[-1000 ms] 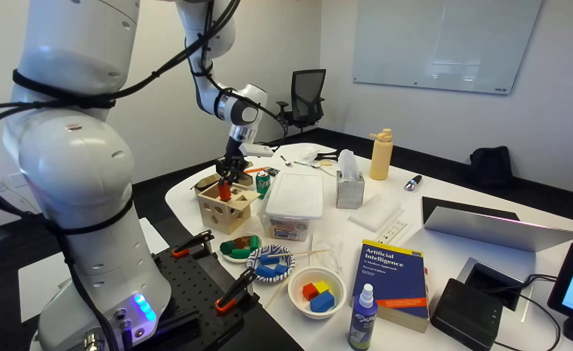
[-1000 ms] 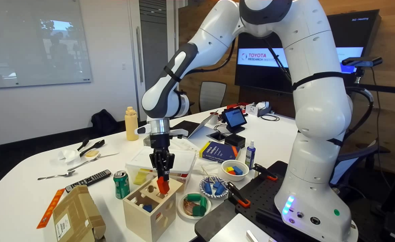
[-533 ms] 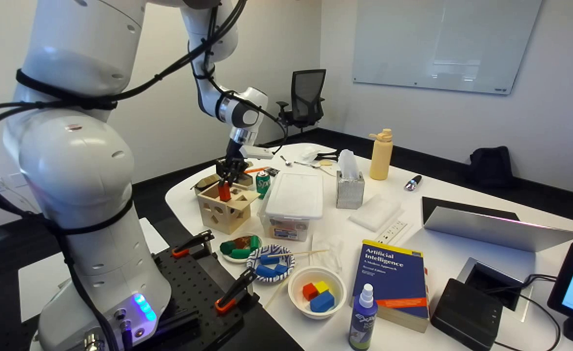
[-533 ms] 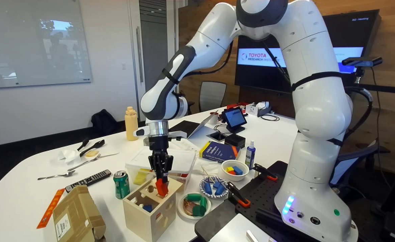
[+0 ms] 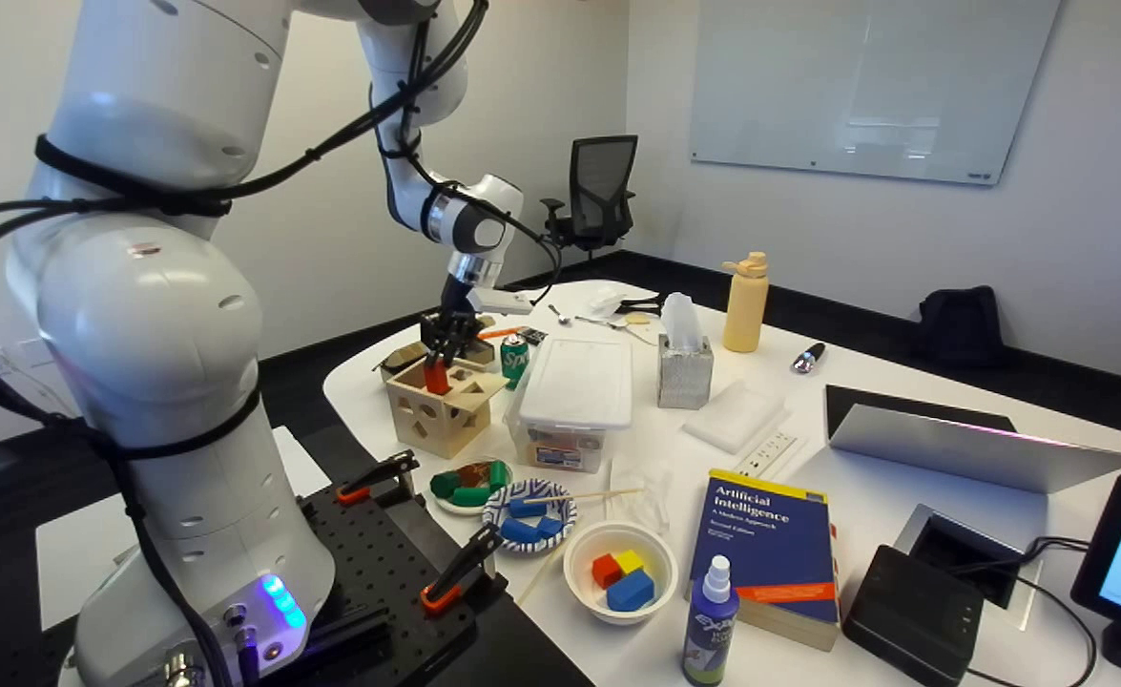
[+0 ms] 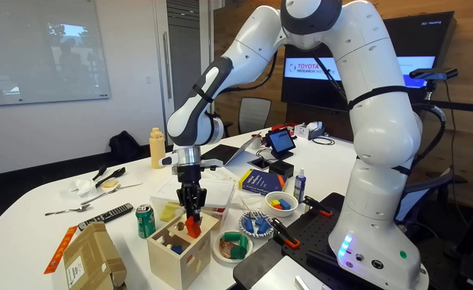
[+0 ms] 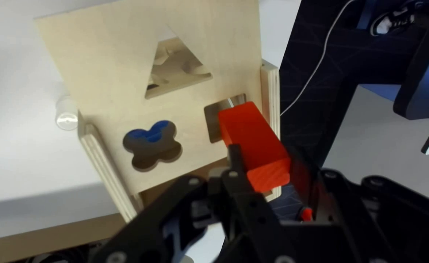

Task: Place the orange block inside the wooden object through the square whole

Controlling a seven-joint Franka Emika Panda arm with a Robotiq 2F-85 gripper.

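While your tool (image 7: 265, 155) hangs over the wooden box (image 6: 166, 259), you have the orange block (image 7: 254, 142) gripped between its fingers (image 7: 235, 160), one on either side. In the wrist view the block covers the lower right part of the square hole (image 7: 215, 118), and the upper and left edges of that hole lie in your sight. In both exterior views you see the block rise above the box's top panel (image 7: 108, 54); in an exterior view the block (image 6: 193, 227) looks a little tilted. You cannot tell whether its lower end touches the wood or is inside the hole. On the same panel you have a triangular cutout (image 7: 176, 71) and a clover-shaped cutout (image 7: 152, 148), with something blue (image 7: 155, 135) showing through the latter.

Just beside the box on the white surface (image 6: 19, 241) you find a plate (image 6: 215, 251) of green pieces (image 6: 238, 252); next to it come a patterned plate (image 5: 565, 520) with blue pieces (image 5: 522, 530) and a thin stick (image 5: 584, 495) across it, then a white bowl (image 5: 579, 582) with a red block (image 5: 607, 571), a yellow block (image 5: 629, 561) and a blue block (image 5: 631, 592). Near the box you also see a lidded container (image 5: 576, 382), a green can (image 6: 145, 221) and a cardboard box (image 6: 93, 257). Beside the bowl, a spray bottle (image 5: 710, 625) stands just by a thick book (image 5: 765, 539), and a yellow water bottle (image 6: 157, 148) stands well apart from the box.
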